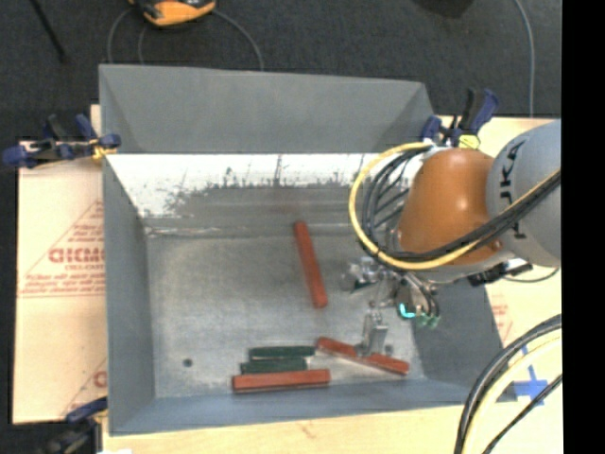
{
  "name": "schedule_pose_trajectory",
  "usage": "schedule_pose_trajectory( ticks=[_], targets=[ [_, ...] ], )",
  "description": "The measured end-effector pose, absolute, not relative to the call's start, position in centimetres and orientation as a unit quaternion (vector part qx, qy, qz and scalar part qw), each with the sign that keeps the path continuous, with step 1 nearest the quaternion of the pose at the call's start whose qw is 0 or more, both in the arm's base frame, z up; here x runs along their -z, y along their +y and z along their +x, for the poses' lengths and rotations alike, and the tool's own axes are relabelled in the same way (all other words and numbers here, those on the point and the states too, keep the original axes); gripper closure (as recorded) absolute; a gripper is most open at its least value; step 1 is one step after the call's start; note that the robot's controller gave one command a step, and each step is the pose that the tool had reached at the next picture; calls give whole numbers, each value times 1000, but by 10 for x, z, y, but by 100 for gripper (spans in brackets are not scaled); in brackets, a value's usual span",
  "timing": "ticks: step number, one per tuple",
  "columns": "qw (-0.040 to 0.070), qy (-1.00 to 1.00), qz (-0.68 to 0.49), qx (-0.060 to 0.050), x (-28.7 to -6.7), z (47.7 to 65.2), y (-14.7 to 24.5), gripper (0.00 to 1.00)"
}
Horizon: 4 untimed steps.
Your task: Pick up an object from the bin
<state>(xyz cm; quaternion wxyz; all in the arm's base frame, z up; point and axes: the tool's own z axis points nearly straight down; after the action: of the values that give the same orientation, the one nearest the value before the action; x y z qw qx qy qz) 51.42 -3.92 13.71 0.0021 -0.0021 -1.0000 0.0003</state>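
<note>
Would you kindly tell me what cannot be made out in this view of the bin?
- Bin: right part of floor hidden under the arm's orange cover.
- Slanted red stick: middle hidden by the end effector; contact unclear.
- Dark speck: too small to identify.

One grey metal bin (128, 282). Red-brown bars, three:
- mid-floor bar (309, 263), slanted, lying alone
- near-wall bar (281, 379), flat along the front wall
- right-hand bar (342, 350), slanted, towards the near right corner

Two dark green bars (280, 354), one behind the other, just behind the near-wall bar and roughly parallel to it. Bars in all: five, each long and slim. One small dark speck (187, 364) on the floor at near left; its kind cannot be told.
</note>
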Motion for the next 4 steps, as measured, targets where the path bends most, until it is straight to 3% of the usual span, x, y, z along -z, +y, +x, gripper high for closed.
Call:
schedule_pose_trajectory(
  ticks=[1, 2, 3, 4],
  targets=[
    [-1, -1000, -2, -1, -140, 515, -39, 0],
    [-1, -998, -65, 0, -116, 500, -36, 100],
    [-1, -998, -65, 0, -116, 500, -36, 100],
    [-2, -998, -59, 0, -89, 511, -71, 100]
  ],
)
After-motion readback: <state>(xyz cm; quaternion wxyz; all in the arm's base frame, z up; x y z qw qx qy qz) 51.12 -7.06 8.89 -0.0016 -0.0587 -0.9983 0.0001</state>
